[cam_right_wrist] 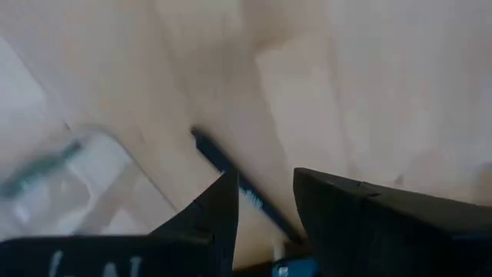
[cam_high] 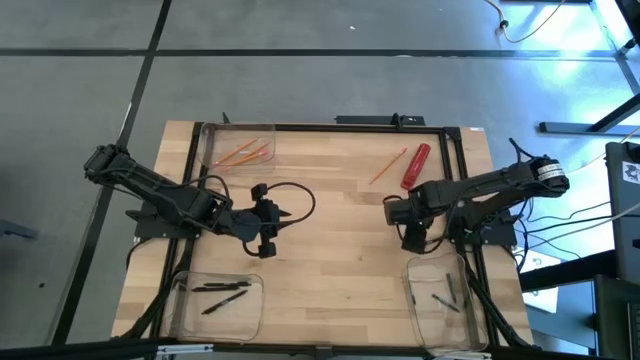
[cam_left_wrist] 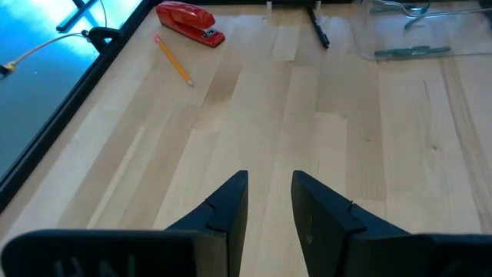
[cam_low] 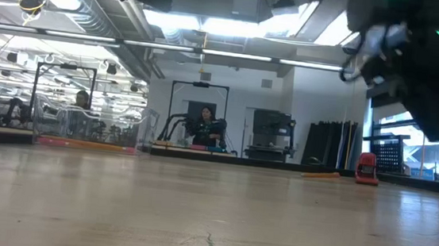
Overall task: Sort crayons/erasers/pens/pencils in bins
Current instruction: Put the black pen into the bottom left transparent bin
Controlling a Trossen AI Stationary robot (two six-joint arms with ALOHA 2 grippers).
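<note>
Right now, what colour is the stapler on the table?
Red. The stapler shows best in the left wrist view, beside a pencil.

Both arms are reaching inward over the table, grippers parted.

The left arm is stretching from nine o'clock toward the centre, its left gripper (cam_high: 268, 232) hovering with fingers (cam_left_wrist: 231, 201) standing slightly apart and empty. The right arm is extending from three o'clock, elbow bent, its right gripper (cam_high: 412, 238) pointing down toward five o'clock, fingers (cam_right_wrist: 223, 208) spread with a gap between them.
</note>
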